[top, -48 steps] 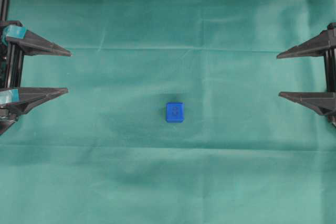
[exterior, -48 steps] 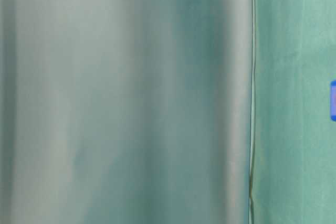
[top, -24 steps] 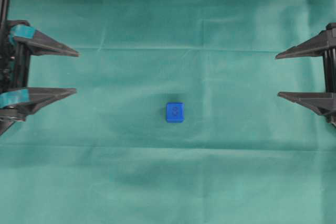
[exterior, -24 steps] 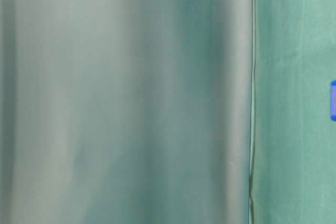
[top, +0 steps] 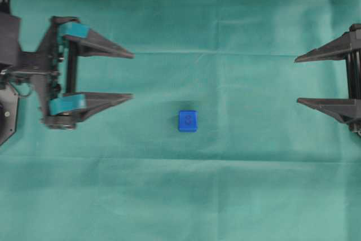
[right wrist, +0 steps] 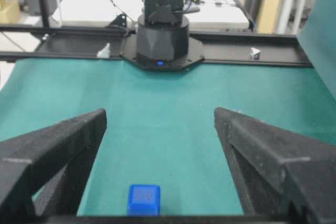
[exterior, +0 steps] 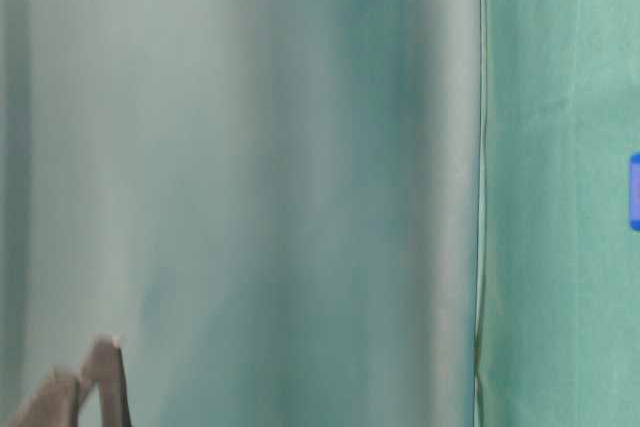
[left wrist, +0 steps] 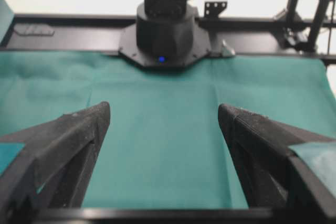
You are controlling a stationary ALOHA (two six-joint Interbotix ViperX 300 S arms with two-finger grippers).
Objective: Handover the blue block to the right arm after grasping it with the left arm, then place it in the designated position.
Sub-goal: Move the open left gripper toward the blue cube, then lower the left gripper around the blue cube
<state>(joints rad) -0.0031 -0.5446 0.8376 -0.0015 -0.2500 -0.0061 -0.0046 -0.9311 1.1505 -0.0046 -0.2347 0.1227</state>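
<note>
The blue block (top: pixel 188 121) lies flat on the green cloth near the middle, with nothing touching it. My left gripper (top: pixel 133 76), teal-banded, is open to the left of the block and slightly farther back, well apart from it. The left wrist view shows only bare cloth between its jaws (left wrist: pixel 164 111). At the right edge my right gripper (top: pixel 296 80) is also open and empty. Its wrist view shows the block (right wrist: pixel 144 199) low in the frame, ahead of the jaws (right wrist: pixel 160 114). The block's edge (exterior: pixel 635 192) shows at table level. The designated position is not visible.
Green cloth (top: pixel 186 196) covers the whole work surface. Each wrist view faces the opposite arm's black base (left wrist: pixel 165 30) (right wrist: pixel 160 35) on a black rail at the cloth's far end. A blurred grey shape (exterior: pixel 100 377) sits at the lower left of the table-level view.
My left gripper has moved right over the cloth toward the block, still open. A grey shape has entered the table-level view. The block and right gripper have not moved.
</note>
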